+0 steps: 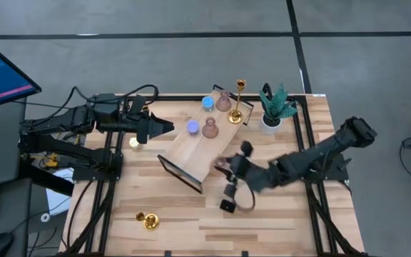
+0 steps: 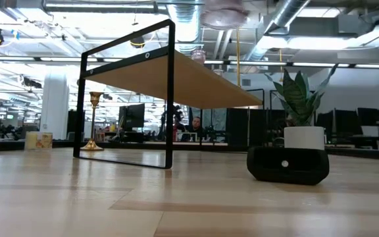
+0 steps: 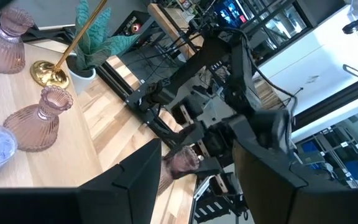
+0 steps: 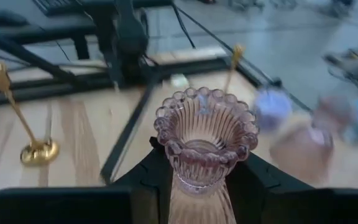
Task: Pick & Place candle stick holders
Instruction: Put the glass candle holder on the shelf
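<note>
A wooden shelf (image 1: 191,153) on a black frame stands mid-table. On it stand two dusty-pink holders (image 1: 223,102) (image 1: 210,128), a blue one (image 1: 207,103), a violet one (image 1: 192,127) and a gold stemmed one (image 1: 237,114). Another gold holder (image 1: 148,220) stands on its round base near the front left. A small yellow one (image 1: 134,142) sits on the table under the left arm. My right gripper (image 1: 223,165) is shut on a third pink holder (image 4: 205,134) beside the shelf's right side. My left gripper (image 1: 168,128) is open just left of the shelf, with nothing between its fingers. My right gripper pinches the pink holder between its two fingers at the ribbed neck (image 4: 199,171), just under the scalloped rim. The fingers come from the table's right, slanting slightly down. The holder is lifted clear of the table, its mouth (image 4: 205,118) above the fingers.
A green plant in a white pot (image 1: 273,108) stands at the back right, next to the shelf. A small black block (image 1: 227,205) lies on the table below the right gripper. Bare wood lies along the near edge (image 1: 262,228).
</note>
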Available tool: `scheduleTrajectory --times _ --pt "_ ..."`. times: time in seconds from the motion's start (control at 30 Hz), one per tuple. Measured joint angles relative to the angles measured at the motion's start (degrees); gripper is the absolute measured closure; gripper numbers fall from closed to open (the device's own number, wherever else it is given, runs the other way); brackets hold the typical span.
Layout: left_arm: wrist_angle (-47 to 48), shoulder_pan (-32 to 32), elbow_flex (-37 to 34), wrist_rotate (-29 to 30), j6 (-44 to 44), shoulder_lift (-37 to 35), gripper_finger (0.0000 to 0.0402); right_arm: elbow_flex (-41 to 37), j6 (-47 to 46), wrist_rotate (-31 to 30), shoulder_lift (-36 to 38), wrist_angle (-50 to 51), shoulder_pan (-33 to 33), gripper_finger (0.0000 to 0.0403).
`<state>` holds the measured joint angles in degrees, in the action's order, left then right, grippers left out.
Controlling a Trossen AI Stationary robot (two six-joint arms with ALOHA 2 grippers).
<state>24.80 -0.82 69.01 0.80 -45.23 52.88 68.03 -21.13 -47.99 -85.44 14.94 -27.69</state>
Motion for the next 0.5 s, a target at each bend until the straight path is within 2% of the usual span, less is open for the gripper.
scheduleTrajectory --times 0.07,0.17,0.5 --pt "0.0 0.0 0.0 0.0 0.0 0.0 0.0202 0.0 6.3 4.7 -0.1 -5.5 3.4 0.0301" --pt "-0.1 0.0 0.0 0.0 1.3 0.0 0.0202 0.0 10.8 9.8 -0.1 -9.1 7.5 0.0301" --pt "-0.5 0.0 0.0 0.0 1.5 0.0 0.0202 0.0 19.3 17.2 -1.2 -12.7 14.0 0.0301"
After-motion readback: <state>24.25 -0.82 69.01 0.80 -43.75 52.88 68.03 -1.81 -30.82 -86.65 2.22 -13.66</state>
